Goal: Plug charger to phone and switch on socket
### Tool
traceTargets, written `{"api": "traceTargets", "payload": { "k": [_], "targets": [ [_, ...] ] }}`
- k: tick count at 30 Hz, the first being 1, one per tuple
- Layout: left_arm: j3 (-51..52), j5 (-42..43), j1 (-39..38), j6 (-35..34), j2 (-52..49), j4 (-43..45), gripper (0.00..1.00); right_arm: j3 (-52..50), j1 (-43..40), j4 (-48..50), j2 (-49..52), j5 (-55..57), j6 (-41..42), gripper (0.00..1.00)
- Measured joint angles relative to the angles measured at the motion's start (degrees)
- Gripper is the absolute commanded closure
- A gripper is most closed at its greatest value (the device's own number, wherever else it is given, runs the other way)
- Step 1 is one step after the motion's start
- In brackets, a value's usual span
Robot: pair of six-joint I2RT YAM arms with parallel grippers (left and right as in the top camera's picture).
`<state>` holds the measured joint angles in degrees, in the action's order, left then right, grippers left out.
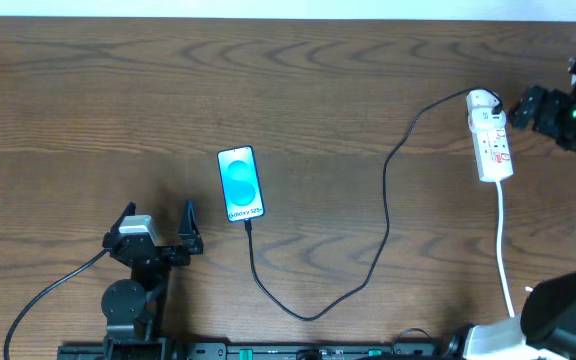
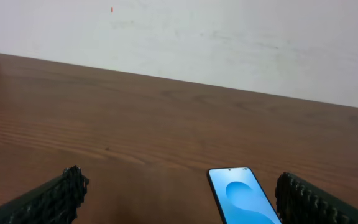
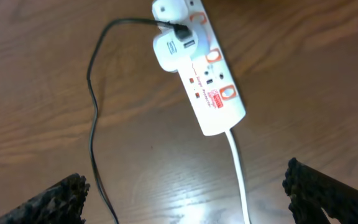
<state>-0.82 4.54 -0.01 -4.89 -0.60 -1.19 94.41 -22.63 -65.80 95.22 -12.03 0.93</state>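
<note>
Right, both tools stand wide apart and hold nothing. The left gripper (image 1: 158, 210) is held well above the brown wood-grain table (image 1: 318, 90) at the near left. The slim rectangular phone with its lit blue-and-white screen (image 1: 240, 183) lies flat just to the right of it, lengthwise near to far. From the left wrist view I see the phone's far end close to the right finger, not touching it.

The long thin black charger cable (image 1: 388, 200) meets the phone's near edge, loops toward the near side, then climbs far and right to the narrow white power strip with red-marked switches (image 1: 491, 140) at the far right — there it enters a white adapter (image 3: 173, 46) at the strip's rounded far end. Whether the tip is seated in the phone I cannot tell.

The right gripper (image 3: 188, 196) hangs above the strip — clear of it. The strip's thick white cord (image 1: 503, 240) runs toward the near edge.
</note>
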Motion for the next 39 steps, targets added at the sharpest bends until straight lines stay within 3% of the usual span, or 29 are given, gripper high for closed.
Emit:
{"api": "traceTargets", "payload": {
  "k": [21, 30, 39],
  "targets": [
    [-0.1, 0.0, 0.0, 0.0, 0.0, -0.1, 0.01, -25.8, 0.3, 19.3, -23.0, 0.0, 2.8, 0.01],
    [-0.1, 0.0, 0.0, 0.0, 0.0, -0.1, 0.01, -38.5, 5.5, 35.1, -33.9, 0.0, 3.0, 0.01],
    [-0.1, 0.0, 0.0, 0.0, 0.0, -0.1, 0.01, -47.6, 11.1, 45.0, -42.3, 0.3, 3.0, 0.01]
  ]
}}
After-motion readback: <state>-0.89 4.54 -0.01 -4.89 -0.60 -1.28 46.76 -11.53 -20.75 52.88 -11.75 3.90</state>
